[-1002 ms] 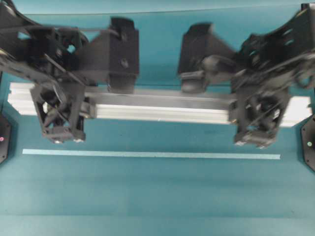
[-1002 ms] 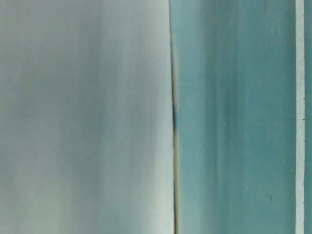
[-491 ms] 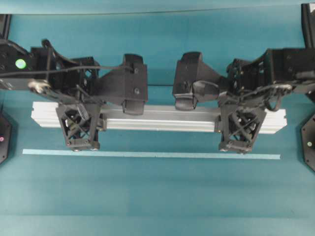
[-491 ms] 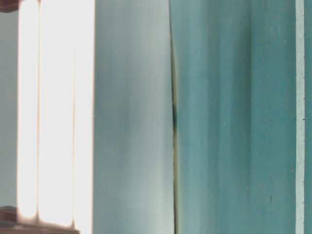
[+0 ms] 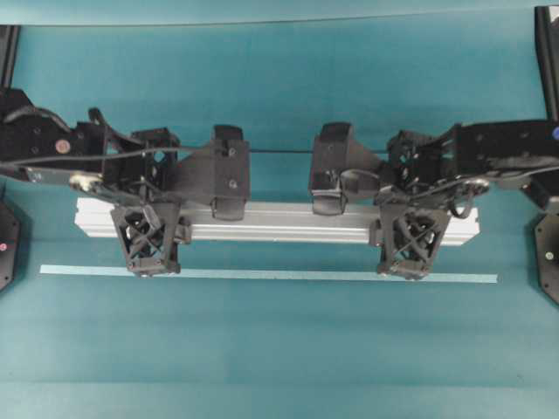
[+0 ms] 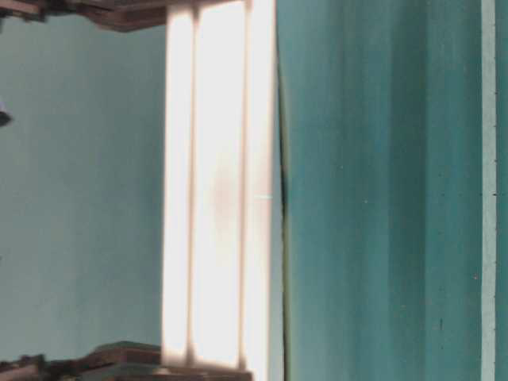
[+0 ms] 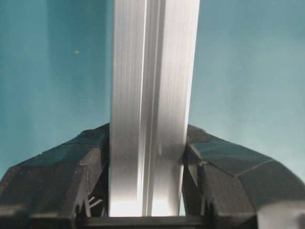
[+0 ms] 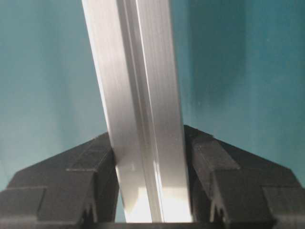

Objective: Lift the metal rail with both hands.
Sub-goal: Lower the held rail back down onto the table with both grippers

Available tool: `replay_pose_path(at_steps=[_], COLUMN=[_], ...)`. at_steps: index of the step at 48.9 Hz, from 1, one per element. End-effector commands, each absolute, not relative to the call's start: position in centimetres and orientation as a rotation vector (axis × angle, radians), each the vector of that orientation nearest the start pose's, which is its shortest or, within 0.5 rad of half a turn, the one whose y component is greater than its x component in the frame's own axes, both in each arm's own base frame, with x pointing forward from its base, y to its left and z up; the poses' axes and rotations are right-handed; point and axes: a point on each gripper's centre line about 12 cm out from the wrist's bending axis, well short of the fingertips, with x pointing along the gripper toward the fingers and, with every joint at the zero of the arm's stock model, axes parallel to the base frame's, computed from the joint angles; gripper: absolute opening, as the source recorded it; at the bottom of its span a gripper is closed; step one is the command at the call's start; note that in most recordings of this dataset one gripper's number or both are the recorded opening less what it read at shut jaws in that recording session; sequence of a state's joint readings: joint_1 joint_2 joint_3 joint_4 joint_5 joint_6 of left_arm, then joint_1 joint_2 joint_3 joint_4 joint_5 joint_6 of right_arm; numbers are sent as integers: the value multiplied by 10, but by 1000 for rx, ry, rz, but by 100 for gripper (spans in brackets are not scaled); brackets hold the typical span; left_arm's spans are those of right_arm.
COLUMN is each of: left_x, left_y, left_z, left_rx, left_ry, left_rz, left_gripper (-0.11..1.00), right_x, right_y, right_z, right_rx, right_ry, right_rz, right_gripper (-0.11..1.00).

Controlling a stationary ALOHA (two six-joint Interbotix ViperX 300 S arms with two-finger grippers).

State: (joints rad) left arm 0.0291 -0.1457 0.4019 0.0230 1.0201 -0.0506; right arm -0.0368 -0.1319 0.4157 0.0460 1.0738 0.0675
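The metal rail [image 5: 279, 223] is a long silver grooved bar lying level across the middle of the overhead view, over the teal table [image 5: 279, 349]. My left gripper [image 5: 147, 216] is shut on the rail near its left end, one lattice finger [image 5: 148, 244] showing in front of the bar. My right gripper [image 5: 410, 216] is shut on it near the right end. In the left wrist view the rail [image 7: 150, 95] is pressed between both black fingers of the gripper [image 7: 147, 143]. The right wrist view shows the rail [image 8: 138, 95] held the same way by the gripper [image 8: 148, 143]. At table level the rail [image 6: 218, 198] is a bright band close to the table edge.
A thin pale blue-grey strip [image 5: 262, 274] lies on the table just in front of the rail, and it shows in the table-level view as the strip [image 6: 488, 190]. Black arm bases stand at the left edge [image 5: 4, 244] and the right edge [image 5: 548, 253].
The rail and both grippers have dropped away from the overhead camera toward the table, still gripped at both ends. At table level the bright bar has come into view and shifted toward the table.
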Motion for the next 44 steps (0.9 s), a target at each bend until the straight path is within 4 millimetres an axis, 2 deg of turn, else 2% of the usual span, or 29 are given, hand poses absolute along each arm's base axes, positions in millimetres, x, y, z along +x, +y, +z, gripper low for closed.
replay_pose_path(at_steps=[1, 32, 44], left_x=[339, 345, 349], left_y=[15, 13, 13], left_z=[246, 178, 158], left_rx=[-39, -39, -44], left_ry=[1235, 1211, 1212], left_rz=[74, 65, 66], left_gripper=[36, 36, 36], right_x=[334, 343, 344], right_y=[-6, -7, -4], right_z=[226, 176, 159], right_rx=[122, 89, 91], right_ry=[1348, 1324, 1335], right_rz=[-47, -30, -30], right_gripper=[39, 39, 39])
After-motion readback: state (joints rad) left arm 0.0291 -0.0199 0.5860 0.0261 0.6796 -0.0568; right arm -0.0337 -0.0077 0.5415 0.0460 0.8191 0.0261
